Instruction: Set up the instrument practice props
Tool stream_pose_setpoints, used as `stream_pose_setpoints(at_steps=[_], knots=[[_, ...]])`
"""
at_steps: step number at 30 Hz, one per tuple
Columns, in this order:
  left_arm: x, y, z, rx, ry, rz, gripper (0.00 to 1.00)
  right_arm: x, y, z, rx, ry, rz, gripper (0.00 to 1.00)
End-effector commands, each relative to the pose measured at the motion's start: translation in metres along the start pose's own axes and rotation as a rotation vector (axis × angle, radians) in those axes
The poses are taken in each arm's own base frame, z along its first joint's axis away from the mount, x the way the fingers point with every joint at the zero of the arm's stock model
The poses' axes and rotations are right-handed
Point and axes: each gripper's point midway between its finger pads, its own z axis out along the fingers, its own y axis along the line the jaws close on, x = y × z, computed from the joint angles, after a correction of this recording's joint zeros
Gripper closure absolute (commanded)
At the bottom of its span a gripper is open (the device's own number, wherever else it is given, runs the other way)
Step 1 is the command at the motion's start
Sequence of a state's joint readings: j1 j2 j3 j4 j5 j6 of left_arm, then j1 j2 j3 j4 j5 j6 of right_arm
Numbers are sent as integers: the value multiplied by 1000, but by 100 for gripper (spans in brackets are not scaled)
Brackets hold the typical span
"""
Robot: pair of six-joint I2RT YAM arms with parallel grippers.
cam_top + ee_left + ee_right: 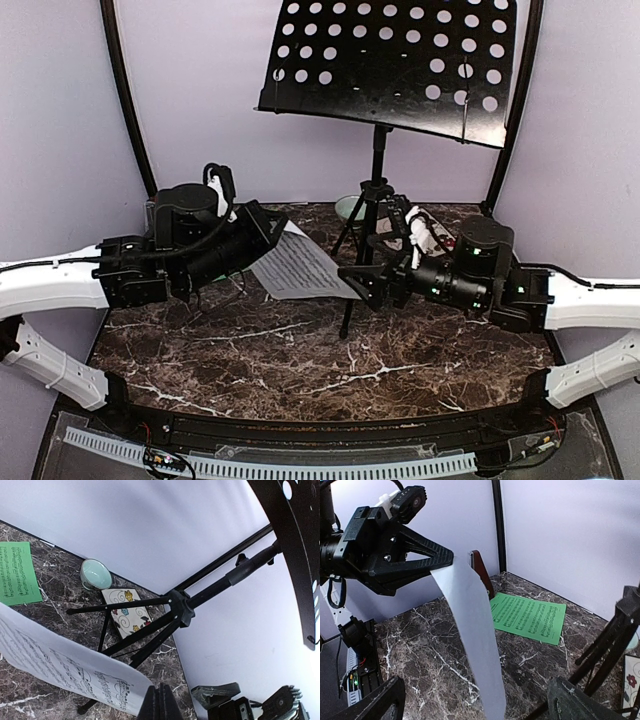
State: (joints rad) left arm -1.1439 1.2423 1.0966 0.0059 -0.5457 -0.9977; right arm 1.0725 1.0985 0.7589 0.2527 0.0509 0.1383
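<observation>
Two arms face off over the table, with the left gripper (279,233) clamped on the white sheet (300,268). Right gripper (356,283) gapes wide, grasping nothing.

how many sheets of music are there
2: a white sheet pinched in the left gripper, and a green sheet lying flat on the table. No others visible.
</observation>
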Motion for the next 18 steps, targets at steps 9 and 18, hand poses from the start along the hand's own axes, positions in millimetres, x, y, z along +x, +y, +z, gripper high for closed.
stream_pose_setpoints(at_steps=[9,18], knots=[[-32,-37,-16,121,-90,-139,100,-18,-5,37,157,1,-158,18],[-47,-45,-28,173,-132,-128,100,-12,-12,38,184,38,-185,61]])
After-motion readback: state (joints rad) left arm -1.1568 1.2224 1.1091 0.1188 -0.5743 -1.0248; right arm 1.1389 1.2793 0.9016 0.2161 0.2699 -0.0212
